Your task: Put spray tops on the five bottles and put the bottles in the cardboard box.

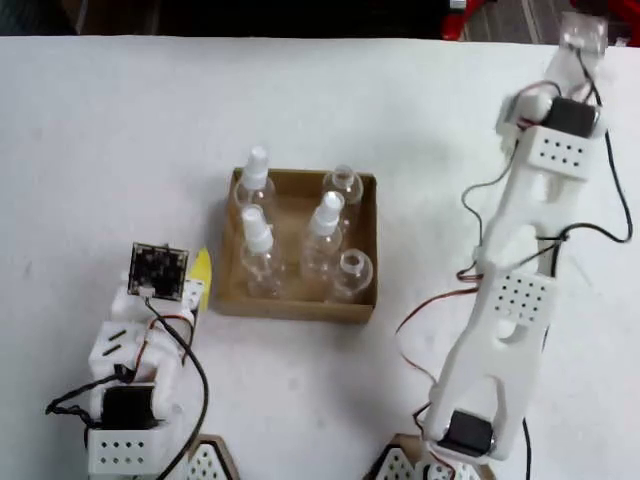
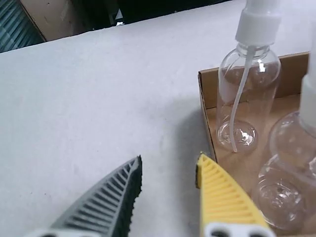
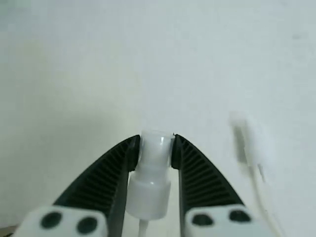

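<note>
Cardboard box [image 1: 300, 305]: just beside the left gripper [image 2: 168, 170], on its yellow side; holds five bottles [image 1: 262, 265], three capped, two bare-necked.
Left gripper: jaws parted, nothing between them.
Right gripper [image 3: 155, 140]: jaws clamped on a spray top [image 3: 150, 173].
Loose spray top [image 3: 244, 143]: on the table [image 1: 120, 130], near the right jaws.

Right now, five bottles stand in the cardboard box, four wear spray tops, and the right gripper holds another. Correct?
No: the high view shows only three bottles wearing spray tops; two are bare. The cardboard box and right gripper parts stand.
</note>
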Controlling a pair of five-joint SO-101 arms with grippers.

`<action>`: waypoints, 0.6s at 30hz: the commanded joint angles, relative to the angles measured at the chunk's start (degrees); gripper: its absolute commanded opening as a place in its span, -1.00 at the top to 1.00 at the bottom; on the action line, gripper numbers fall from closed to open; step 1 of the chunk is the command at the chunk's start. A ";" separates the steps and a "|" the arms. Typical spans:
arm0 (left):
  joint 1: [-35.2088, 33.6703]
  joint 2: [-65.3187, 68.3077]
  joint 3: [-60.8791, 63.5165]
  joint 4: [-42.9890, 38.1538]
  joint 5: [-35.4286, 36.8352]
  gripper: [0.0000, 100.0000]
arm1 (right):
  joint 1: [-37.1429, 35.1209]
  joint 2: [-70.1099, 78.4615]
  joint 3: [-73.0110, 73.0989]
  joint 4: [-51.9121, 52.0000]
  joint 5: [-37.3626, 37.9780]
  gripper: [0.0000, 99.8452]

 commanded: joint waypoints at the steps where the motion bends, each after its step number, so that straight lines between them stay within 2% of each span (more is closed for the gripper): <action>1: 0.48 -0.31 0.09 -0.26 -0.53 0.67 | -6.90 -7.16 -12.22 6.46 0.09 0.97; 9: 0.48 -0.31 0.09 -0.26 -0.53 0.67 | -16.22 -22.37 -11.69 11.65 0.35 0.97; 18: 0.48 -0.31 0.09 -0.26 -0.53 0.67 | -19.74 -42.59 -11.34 12.09 -0.09 0.97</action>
